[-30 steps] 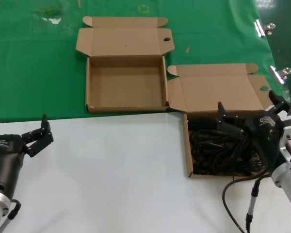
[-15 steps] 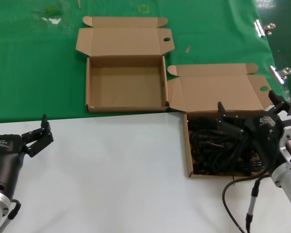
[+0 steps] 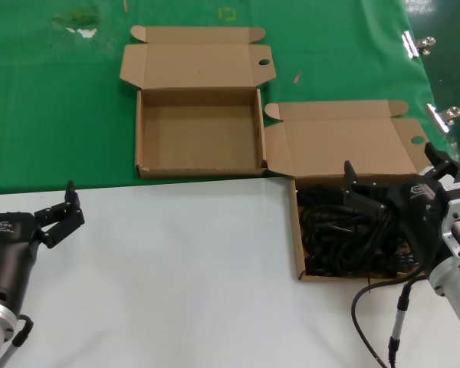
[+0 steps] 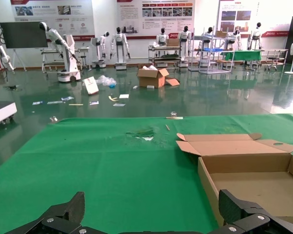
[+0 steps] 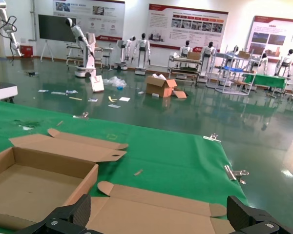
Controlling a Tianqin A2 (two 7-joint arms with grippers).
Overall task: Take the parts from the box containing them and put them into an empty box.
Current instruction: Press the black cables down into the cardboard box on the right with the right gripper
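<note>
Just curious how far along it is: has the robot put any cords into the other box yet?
No, the empty box on the green cloth shows only a bare cardboard floor, with no cord in it.

In the head view the right gripper (image 3: 391,184) covers the right part of the cord box (image 3: 297,230), hiding its right wall and some of the black cords (image 3: 337,238) in the lower right of the frame. Single bundles in that tangle cannot be told apart. The left arm is cut off by the bottom edge, the right arm by the right edge. In the left wrist view the empty box (image 4: 210,183) runs off the right edge.
</note>
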